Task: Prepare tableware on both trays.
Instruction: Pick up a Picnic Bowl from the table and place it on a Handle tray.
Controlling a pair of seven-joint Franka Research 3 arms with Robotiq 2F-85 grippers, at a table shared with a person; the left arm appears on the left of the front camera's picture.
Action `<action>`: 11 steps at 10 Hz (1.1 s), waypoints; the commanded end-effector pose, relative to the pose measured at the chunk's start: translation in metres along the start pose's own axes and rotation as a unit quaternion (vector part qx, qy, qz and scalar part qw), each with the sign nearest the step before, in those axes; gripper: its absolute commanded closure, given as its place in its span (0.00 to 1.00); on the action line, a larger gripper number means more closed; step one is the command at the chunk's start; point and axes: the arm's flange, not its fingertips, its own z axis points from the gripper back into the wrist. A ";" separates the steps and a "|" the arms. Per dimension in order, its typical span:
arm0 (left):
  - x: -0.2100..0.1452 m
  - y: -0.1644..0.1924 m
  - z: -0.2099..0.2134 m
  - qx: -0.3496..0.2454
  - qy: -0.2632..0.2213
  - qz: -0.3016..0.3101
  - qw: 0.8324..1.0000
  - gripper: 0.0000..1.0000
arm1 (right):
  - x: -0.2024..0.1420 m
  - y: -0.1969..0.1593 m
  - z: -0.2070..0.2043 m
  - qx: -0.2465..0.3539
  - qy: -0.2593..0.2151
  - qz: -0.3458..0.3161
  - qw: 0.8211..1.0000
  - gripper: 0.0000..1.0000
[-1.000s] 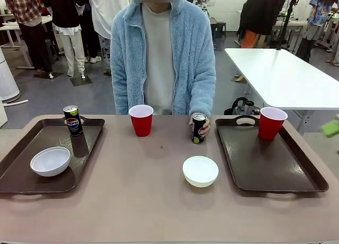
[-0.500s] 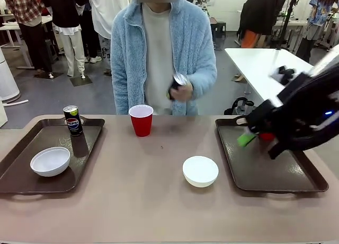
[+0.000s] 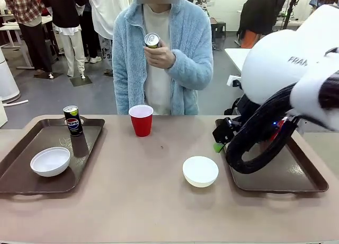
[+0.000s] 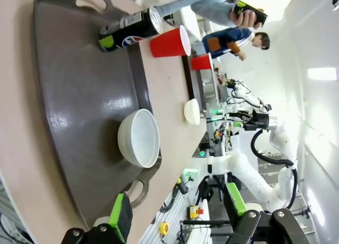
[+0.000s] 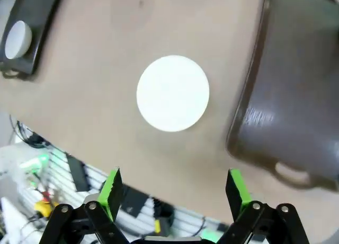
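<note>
— So, where's the loose bowl (image 3: 200, 171)?
— On the table (image 3: 159, 201), just left of the right tray (image 3: 307, 172); right gripper (image 5: 175, 185) hangs above it, jaws spread, empty.
— Left gripper (image 4: 176, 201)?
— Spread too, empty.

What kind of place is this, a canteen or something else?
Probably a robotics lab or test hall rather than a canteen. A big white robot arm with looped black cabling reaches over the table, the trays look laid out for a trial, and people stand about on a bare grey floor.
</note>
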 end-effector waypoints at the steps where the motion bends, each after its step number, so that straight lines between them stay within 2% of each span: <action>1: -0.004 0.000 0.002 -0.001 -0.001 -0.005 1.000 0.08 | 0.010 -0.029 -0.027 0.037 0.005 0.040 0.998 0.00; 2: -0.004 0.000 0.002 -0.001 -0.001 -0.005 1.000 0.08 | 0.008 -0.042 -0.034 0.127 0.073 0.007 0.989 0.00; 3: -0.004 0.000 0.002 -0.001 -0.001 -0.005 1.000 0.08 | 0.006 -0.008 -0.008 0.003 -0.001 0.025 1.000 0.00; 4: -0.004 0.000 0.002 -0.001 -0.001 -0.005 1.000 0.08 | 0.006 -0.008 -0.008 0.003 -0.001 0.025 1.000 0.00; 5: -0.004 0.000 0.002 -0.001 -0.001 -0.005 1.000 0.08 | 0.011 -0.027 -0.025 0.047 0.024 0.026 0.998 0.00; 6: -0.004 0.000 0.002 -0.001 -0.001 -0.005 1.000 0.08 | 0.001 -0.051 -0.025 0.023 0.016 0.027 0.999 0.00; 7: -0.004 0.000 0.002 -0.001 -0.001 -0.005 1.000 0.08 | -0.006 -0.062 -0.024 0.030 0.013 0.021 0.999 0.00; 9: -0.004 0.000 0.002 -0.001 -0.001 -0.005 1.000 0.08 | -0.081 -0.104 0.029 0.043 0.055 0.045 0.997 0.00; 10: -0.004 0.000 0.002 -0.001 -0.001 -0.005 1.000 0.08 | -0.100 -0.125 0.055 0.077 0.059 0.034 0.995 0.00; 11: -0.004 0.000 0.002 -0.001 -0.001 -0.005 1.000 0.08 | -0.109 -0.132 0.066 0.081 0.052 0.033 0.995 0.00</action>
